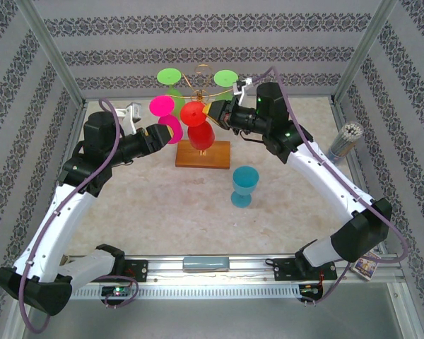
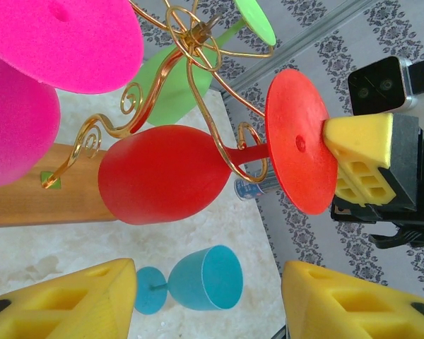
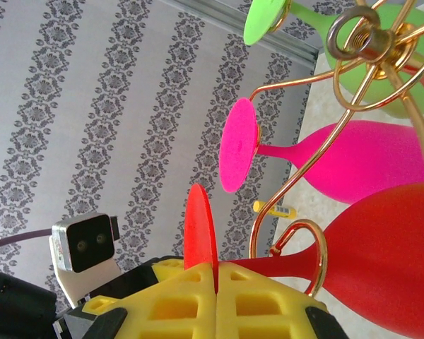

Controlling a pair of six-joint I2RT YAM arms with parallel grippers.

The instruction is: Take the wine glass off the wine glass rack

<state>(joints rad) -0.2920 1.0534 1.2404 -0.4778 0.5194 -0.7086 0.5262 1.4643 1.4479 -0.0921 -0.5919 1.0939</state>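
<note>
The wine glass rack (image 1: 198, 83) is gold wire on a wooden base (image 1: 215, 157) at mid table. A red wine glass (image 1: 200, 134) hangs upside down in a scroll arm (image 3: 307, 244), stem through the hook. My right gripper (image 1: 213, 111) (image 3: 215, 272) is shut on the edge of its round red foot (image 3: 198, 226) (image 2: 297, 141). My left gripper (image 1: 161, 132) (image 2: 208, 296) is open beside the rack's left, level with the red bowl (image 2: 162, 173), nothing between its yellow fingers (image 2: 78, 304). Pink (image 1: 162, 107) and green (image 1: 169, 75) glasses hang alongside.
A blue glass (image 1: 244, 186) stands upright on the table right of the base, seen beyond my left fingers as blue glass (image 2: 198, 279). A cup of sticks (image 1: 345, 140) stands at the right edge. Patterned walls and metal posts enclose the table.
</note>
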